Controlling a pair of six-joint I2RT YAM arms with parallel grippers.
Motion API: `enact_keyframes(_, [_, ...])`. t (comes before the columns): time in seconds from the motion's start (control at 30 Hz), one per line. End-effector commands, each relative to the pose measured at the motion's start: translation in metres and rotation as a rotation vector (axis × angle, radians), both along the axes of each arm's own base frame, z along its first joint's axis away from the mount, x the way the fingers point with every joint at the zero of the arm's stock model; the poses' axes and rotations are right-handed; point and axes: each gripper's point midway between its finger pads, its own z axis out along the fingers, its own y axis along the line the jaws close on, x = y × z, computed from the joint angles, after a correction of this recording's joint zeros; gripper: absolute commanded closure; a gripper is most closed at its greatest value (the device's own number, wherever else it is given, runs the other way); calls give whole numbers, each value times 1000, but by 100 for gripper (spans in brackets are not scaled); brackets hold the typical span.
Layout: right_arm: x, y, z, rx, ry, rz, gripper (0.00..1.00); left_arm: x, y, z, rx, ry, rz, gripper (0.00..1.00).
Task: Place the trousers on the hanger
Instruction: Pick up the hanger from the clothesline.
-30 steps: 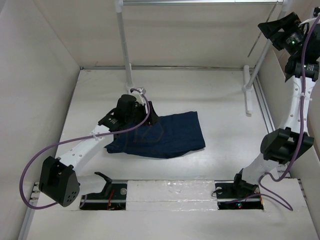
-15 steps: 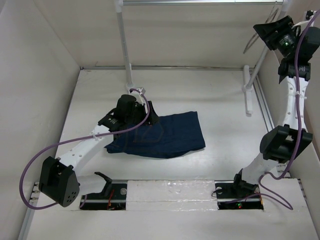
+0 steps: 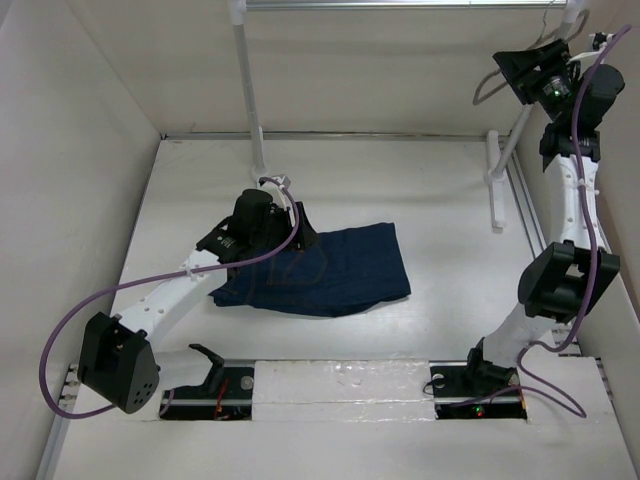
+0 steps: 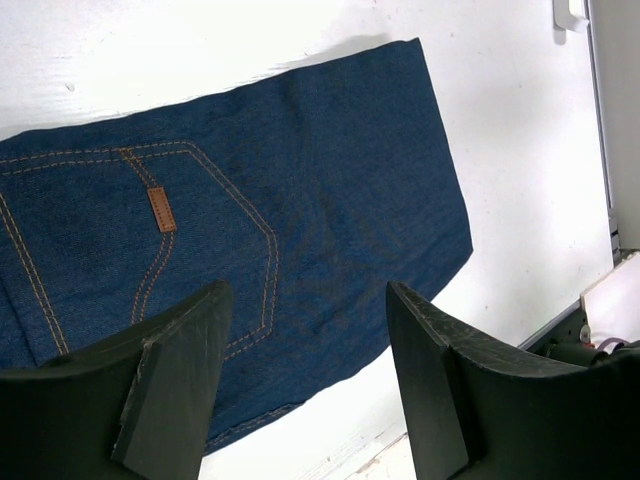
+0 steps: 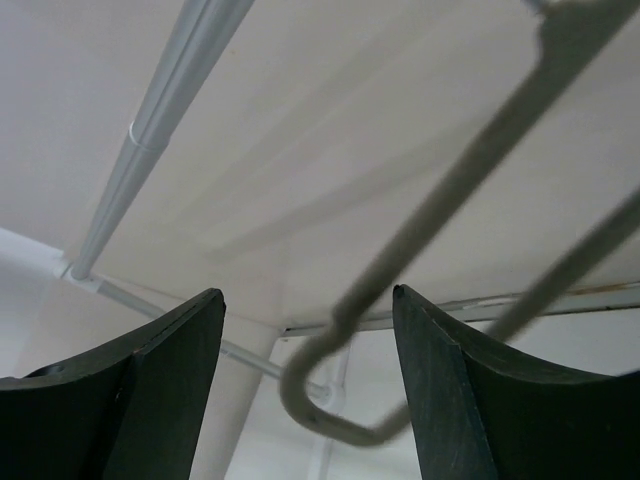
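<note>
Top external view. Item: long dark navy-blue denim trousers, folded into a flat oblong and laid on the white table, near its middle. Left gripper: held over the left end of the trousers. Right gripper: raised high, well apart from the trousers, to their far right and rear. Thick white upright rack pole: stood behind the left end of the trousers.

Left wrist view. The trousers are seen from above, with orange-stitched pocket seams and a small orange-tan patch on the cloth. The two black fingers are spread wide over the near edge of the trousers, with nothing caught between them. The fingertips do not touch the cloth.

Right wrist view. Item: thin pale grey wire-like clothes hanger, nowhere near the trousers, up at the raised right gripper. Its rounded bend is seen in the gap between the two black fingers, which are spread wide; the wire is not clamped. A horizontal grey metal rail is seen beyond, to the left of the hanger.
</note>
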Motion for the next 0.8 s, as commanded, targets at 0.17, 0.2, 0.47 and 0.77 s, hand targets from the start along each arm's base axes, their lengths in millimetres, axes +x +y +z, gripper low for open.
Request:
enact_keyframes(0.17, [3, 23, 18, 7, -90, 57, 25, -3, -1, 0, -15, 2, -2, 42])
enact_keyframes(0.2, [4, 28, 17, 11, -87, 65, 26, -3, 0, 1, -16, -1, -1, 42])
enact_keyframes(0.47, [13, 35, 18, 59, -122, 60, 32, -3, -1, 0, -17, 1, -3, 42])
enact_keyframes(0.77, [12, 44, 26, 50, -154, 71, 79, -5, 1, -1, -17, 4, 3, 42])
